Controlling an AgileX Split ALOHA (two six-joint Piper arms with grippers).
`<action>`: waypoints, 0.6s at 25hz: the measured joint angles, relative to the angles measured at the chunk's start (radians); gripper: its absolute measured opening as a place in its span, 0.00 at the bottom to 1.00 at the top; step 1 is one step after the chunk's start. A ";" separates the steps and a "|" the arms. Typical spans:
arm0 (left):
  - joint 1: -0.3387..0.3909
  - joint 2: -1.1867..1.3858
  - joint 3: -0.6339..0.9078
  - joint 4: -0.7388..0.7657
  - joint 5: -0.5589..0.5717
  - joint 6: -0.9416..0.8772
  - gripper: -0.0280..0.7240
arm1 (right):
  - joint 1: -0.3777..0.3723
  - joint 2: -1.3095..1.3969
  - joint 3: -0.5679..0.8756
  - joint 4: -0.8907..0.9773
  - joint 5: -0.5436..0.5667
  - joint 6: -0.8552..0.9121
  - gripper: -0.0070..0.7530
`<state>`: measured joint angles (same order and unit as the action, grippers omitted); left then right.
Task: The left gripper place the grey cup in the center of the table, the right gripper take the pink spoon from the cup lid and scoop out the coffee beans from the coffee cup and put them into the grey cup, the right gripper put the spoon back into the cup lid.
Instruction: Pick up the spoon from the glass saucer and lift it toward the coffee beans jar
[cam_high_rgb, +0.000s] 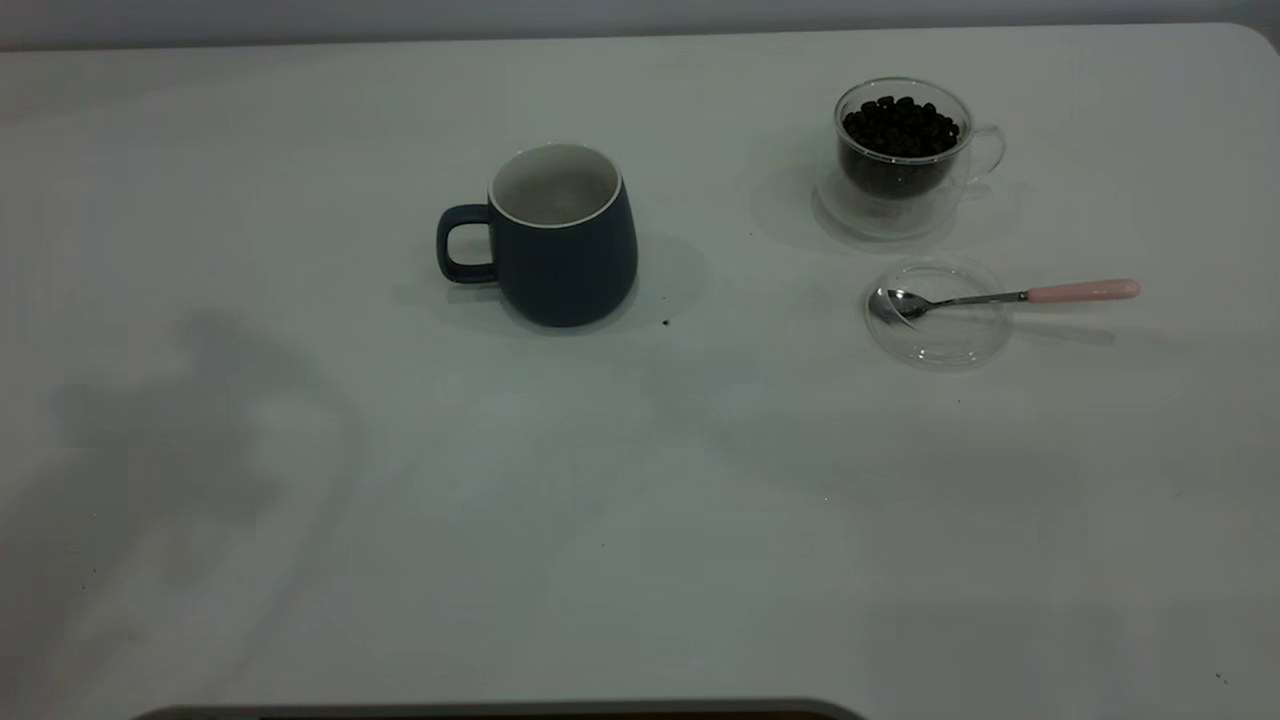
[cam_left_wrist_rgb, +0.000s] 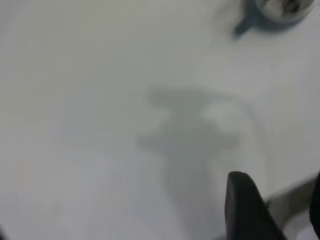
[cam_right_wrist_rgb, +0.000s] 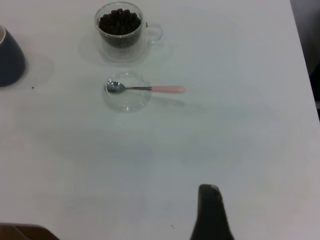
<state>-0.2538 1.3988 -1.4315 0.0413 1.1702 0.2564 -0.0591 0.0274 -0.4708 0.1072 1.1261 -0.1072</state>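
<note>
The left gripper is part open, the right one open. Two dark fingers of the left gripper (cam_left_wrist_rgb: 280, 215) and one of the right gripper (cam_right_wrist_rgb: 212, 212) show, over bare white table (cam_high_rgb: 600, 520). Farther off, the blue-grey ceramic mug (cam_high_rgb: 555, 240) stands upright mid-table, ready for beans. Beyond, the pink-handled metal spoon (cam_high_rgb: 1000, 297) rests its bowl in the clear glass lid (cam_high_rgb: 935, 312), handle jutting out graspable, just beside the clear glass cup (cam_high_rgb: 905, 160) heaped with dark coffee beans (cam_high_rgb: 900, 125).

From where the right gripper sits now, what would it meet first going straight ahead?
Probably bare white table first. The black right gripper has only one finger showing, and the clear glass lid holding the pink-handled spoon lies off to one side, though depth is unclear.
</note>
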 joint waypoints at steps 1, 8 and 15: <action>0.000 -0.026 0.001 0.020 0.000 -0.026 0.53 | 0.000 0.000 0.000 0.000 0.001 0.000 0.77; 0.001 -0.222 0.248 0.045 0.000 -0.157 0.53 | 0.000 0.000 0.000 0.000 0.001 0.000 0.77; 0.001 -0.448 0.634 0.046 -0.003 -0.315 0.53 | 0.000 0.000 0.000 0.000 0.001 0.000 0.77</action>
<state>-0.2530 0.9509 -0.7976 0.0870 1.1671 -0.0589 -0.0591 0.0274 -0.4708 0.1072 1.1271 -0.1072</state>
